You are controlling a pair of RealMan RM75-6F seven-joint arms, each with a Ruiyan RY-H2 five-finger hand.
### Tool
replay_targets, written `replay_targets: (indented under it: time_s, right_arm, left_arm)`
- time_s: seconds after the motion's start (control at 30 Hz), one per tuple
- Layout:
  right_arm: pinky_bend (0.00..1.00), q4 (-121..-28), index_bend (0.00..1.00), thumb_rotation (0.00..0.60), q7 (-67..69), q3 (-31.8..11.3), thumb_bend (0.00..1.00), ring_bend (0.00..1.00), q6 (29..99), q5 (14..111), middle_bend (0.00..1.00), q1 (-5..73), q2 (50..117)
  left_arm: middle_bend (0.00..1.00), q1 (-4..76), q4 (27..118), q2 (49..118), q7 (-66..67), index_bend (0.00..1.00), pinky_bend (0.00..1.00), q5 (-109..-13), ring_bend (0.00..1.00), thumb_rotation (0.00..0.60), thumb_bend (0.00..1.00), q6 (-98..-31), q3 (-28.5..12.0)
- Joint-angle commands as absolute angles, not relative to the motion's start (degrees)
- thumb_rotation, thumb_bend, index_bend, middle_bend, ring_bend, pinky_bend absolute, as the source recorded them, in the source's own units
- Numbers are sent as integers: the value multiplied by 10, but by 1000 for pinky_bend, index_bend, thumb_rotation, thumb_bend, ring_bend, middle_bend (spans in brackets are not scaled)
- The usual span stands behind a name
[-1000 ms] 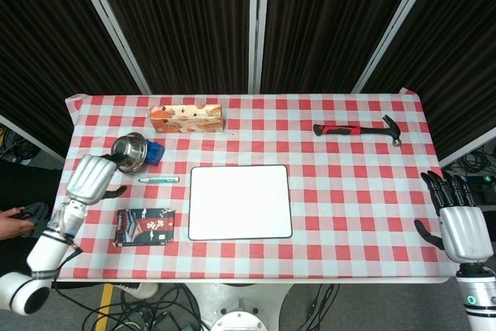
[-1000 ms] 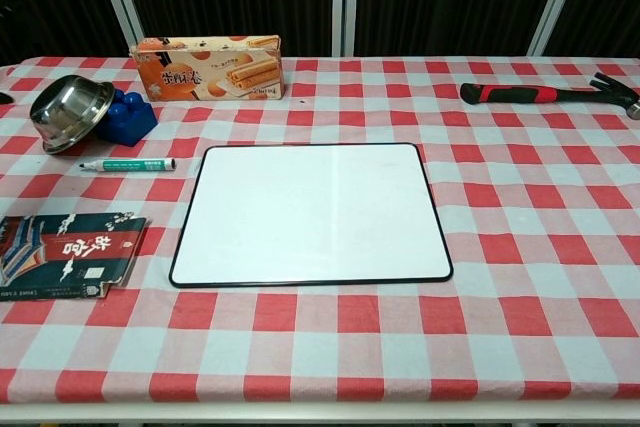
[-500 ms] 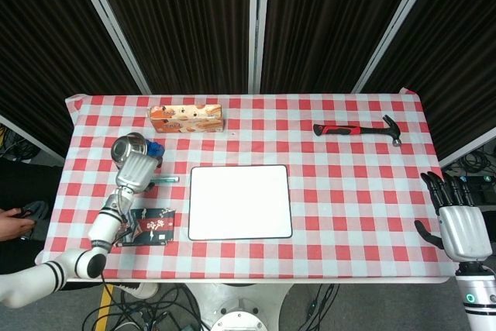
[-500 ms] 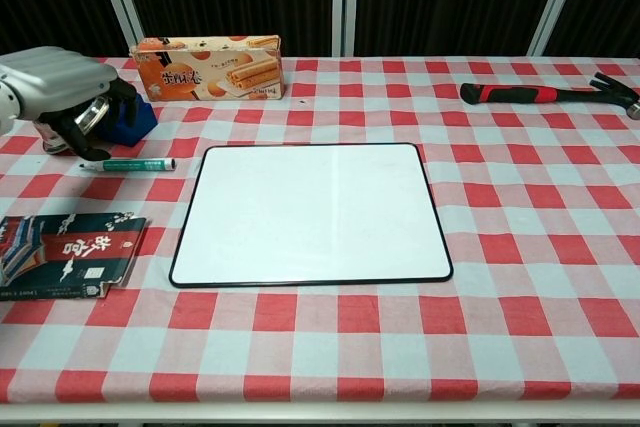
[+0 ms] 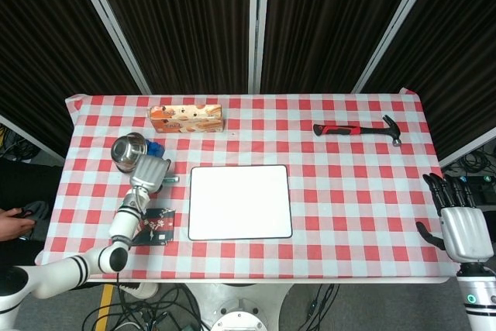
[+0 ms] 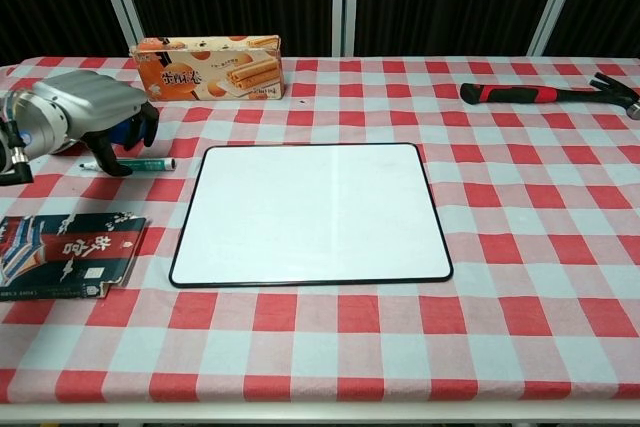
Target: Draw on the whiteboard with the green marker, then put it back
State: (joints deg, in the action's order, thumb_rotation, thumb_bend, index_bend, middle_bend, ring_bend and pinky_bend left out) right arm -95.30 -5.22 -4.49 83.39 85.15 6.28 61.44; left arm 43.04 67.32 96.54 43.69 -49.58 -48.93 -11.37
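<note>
The table [image 5: 349, 191], covered in red-and-white check, carries the whiteboard [image 6: 312, 212] at its middle, toward the front edge. The left hand [image 6: 85, 107] is held over the green marker [image 6: 145, 163], which lies flat just beside the whiteboard's left edge; its fingers are curled down around the marker's far end, but whether the marker is gripped cannot be told. The right hand [image 5: 463, 226] is seen off the front right corner, fingers spread, holding nothing.

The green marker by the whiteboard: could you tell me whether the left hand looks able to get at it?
Probably yes: the left hand is right over the green marker, fingers curled down around it, nothing between them.
</note>
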Motion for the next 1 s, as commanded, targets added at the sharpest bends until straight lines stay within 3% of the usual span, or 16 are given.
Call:
replay_targets:
  time_s: [0.03, 1.0]
  right_arm:
    - [0, -953, 0, 600, -51, -45, 153, 0, 834, 850, 69, 62, 614]
    - [0, -954, 0, 600, -49, -43, 153, 0, 832, 842, 70, 57, 613]
  left_arm:
    - [494, 444, 669, 975, 458, 437, 1000, -467, 783, 600, 248, -489, -112]
    - [544, 463, 652, 988, 444, 477, 1000, -440, 786, 600, 333, -500, -79]
